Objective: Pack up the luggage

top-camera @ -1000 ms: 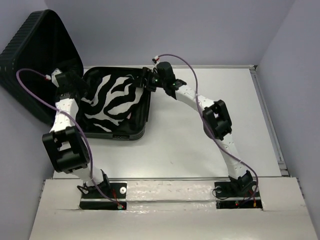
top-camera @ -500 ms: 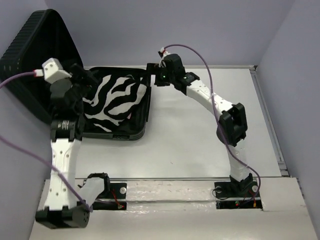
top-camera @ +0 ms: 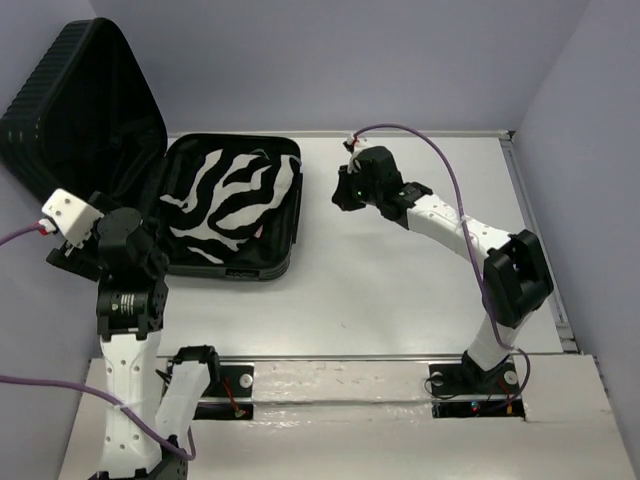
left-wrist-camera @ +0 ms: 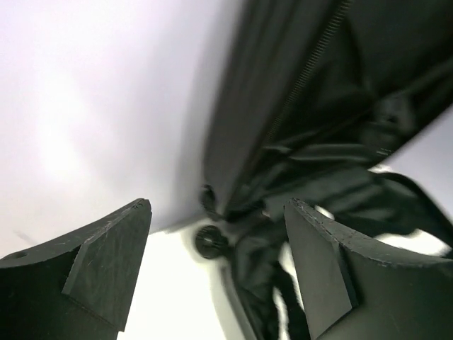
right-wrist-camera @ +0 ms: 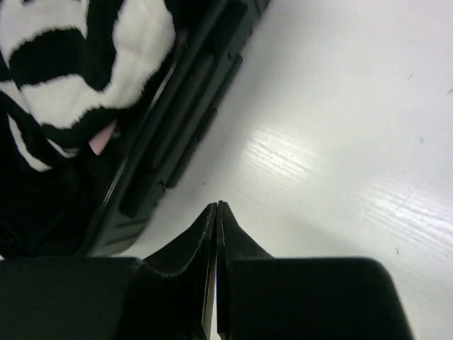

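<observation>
Lying open at the far left of the white table (top-camera: pixel 400 290), the black ribbed suitcase (top-camera: pixel 235 268) is leaning its lid (top-camera: pixel 85 110) up against the left wall (fabric lining facing inward). A zebra-striped pouch (top-camera: pixel 235 200) is filling its base. The left jaws are standing wide apart and empty near the lid's lower edge, while the right jaws are pressing shut on nothing, hovering over bare table just right of the suitcase.

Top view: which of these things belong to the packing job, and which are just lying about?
Job:
open black luggage
zebra-striped pouch lying inside it

Not the job:
white table
purple cable on the right arm
</observation>
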Robot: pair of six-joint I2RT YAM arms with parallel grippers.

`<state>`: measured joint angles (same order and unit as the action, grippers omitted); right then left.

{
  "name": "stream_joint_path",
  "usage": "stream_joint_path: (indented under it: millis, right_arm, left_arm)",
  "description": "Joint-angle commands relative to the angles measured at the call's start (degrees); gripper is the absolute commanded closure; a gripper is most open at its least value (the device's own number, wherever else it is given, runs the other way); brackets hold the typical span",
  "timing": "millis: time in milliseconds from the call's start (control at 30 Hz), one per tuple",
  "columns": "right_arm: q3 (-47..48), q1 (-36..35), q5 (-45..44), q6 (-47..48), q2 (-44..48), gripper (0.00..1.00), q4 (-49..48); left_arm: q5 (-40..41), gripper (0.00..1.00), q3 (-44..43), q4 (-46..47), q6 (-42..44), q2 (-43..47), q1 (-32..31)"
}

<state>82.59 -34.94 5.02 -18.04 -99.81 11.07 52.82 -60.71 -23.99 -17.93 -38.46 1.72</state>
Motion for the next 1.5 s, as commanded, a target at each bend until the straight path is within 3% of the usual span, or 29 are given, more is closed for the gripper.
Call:
stream_joint_path:
  millis: [0,100,333,500,667,767,800,833,967,1100,1233,1333,1467]
  right_arm:
    - [-4.27,0.92,7.26,0.91,1.37,0.93,-8.25]
    - [-4.28,1.45,9.48,0.99,1.20,0.82,-8.70]
    - [-4.28,1.45,12.12,0.64,-0.03,0.86,-9.40]
    - [-4.01,1.45,13.52,0.55,-1.17,0.86,-9.49]
    - [-3.22,1.45,18.44,0.11,-1.88,0.78,-9.49]
    - [-2.00,1.45,18.98,-0.06,-2.14,0.75,-9.49]
    - [-1.29,1.45,19.24,-0.15,-2.67,0.77,-9.49]
    - [-0.42,1.45,19.24,-0.24,-3.19,0.85,-9.31]
    - [4.50,1.45,19.86,-1.82,-7.06,0.88,-8.70]
    - [11.88,1.45,19.95,-3.66,-11.96,0.80,-8.96]
    - [23.98,1.45,16.44,-3.84,-19.70,0.80,-6.68]
    - [34.52,1.45,14.76,-3.14,-27.87,0.82,-0.02]
    - [43.50,0.40,11.60,-3.05,-36.30,0.82,1.93]
  left_arm:
    - [11.34,0.14,-3.97,3.93,5.00,-7.14,2.32]
    - [11.35,0.14,-6.69,4.21,5.89,-13.03,4.87]
    - [14.15,0.16,-10.92,6.67,8.26,-23.58,8.48]
    - [16.61,0.23,-11.27,11.05,11.59,-26.84,9.71]
    - [15.56,0.44,-13.73,13.96,13.54,-30.71,9.80]
    - [15.12,0.71,-13.56,15.02,13.54,-31.07,9.80]
    - [14.34,0.92,-13.30,15.98,13.45,-30.80,9.80]
    - [13.98,0.94,-12.60,16.34,13.45,-30.54,9.80]
    - [10.04,0.94,-10.58,16.96,11.53,-27.21,9.19]
    - [7.92,0.94,-6.01,19.32,12.04,-21.93,4.63]
    - [8.01,0.94,-1.27,22.49,13.54,-17.54,0.93]
    - [6.60,0.94,-1.08,22.67,13.28,-14.81,-0.22]
    - [5.46,0.94,-2.31,21.62,12.49,-13.75,-1.45]
